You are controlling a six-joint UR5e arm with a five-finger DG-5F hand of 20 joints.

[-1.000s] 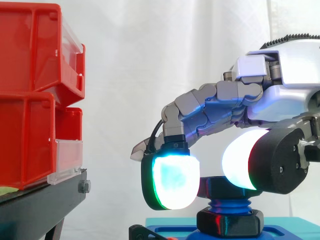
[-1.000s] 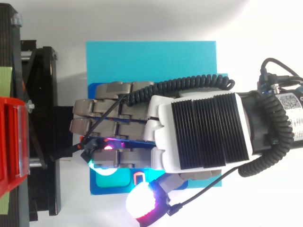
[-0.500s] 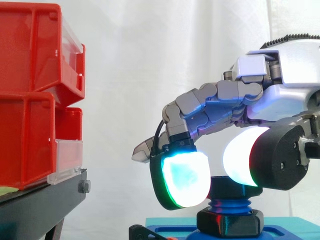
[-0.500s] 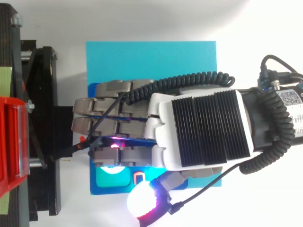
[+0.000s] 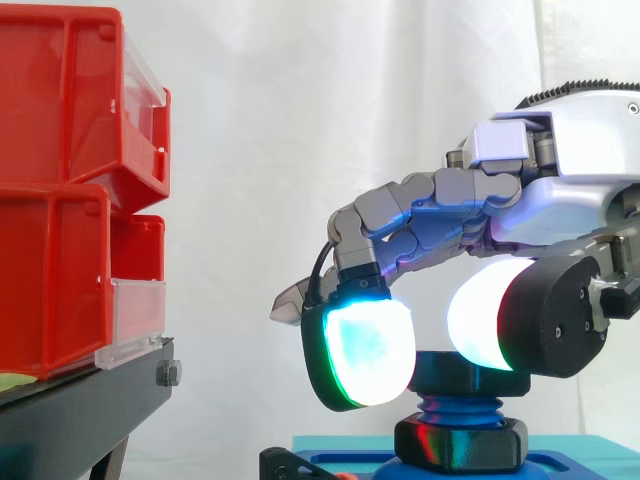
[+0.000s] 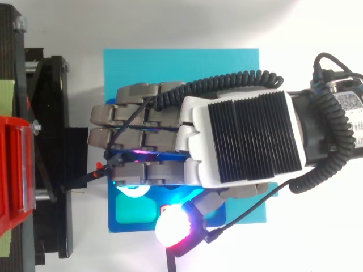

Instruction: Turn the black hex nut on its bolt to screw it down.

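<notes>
A blue threaded bolt [image 5: 459, 407] stands upright on a blue base [image 6: 131, 221]. The black hex nut [image 5: 466, 373] sits near the bolt's top, and a second black hex piece [image 5: 460, 444] sits at its foot. My hand [image 5: 575, 150] reaches in from the right with its fingers curled down over the bolt. A glowing finger pad [image 5: 365, 350] presses the upper nut's left side, and the glowing thumb pad [image 5: 487, 315] covers its near right side. Seen from above, the hand [image 6: 244, 141] hides the bolt and nut.
The blue base lies on a teal sheet [image 6: 181, 68]. Stacked red bins [image 5: 60, 200] stand on a black stand [image 5: 80, 420] to the left, a short gap from the fingertips. A white curtain hangs behind.
The curled finger pad has swung right, in against the upper nut. The hand has stayed at about the same height, and in the top view the thumb has shifted toward the base.
</notes>
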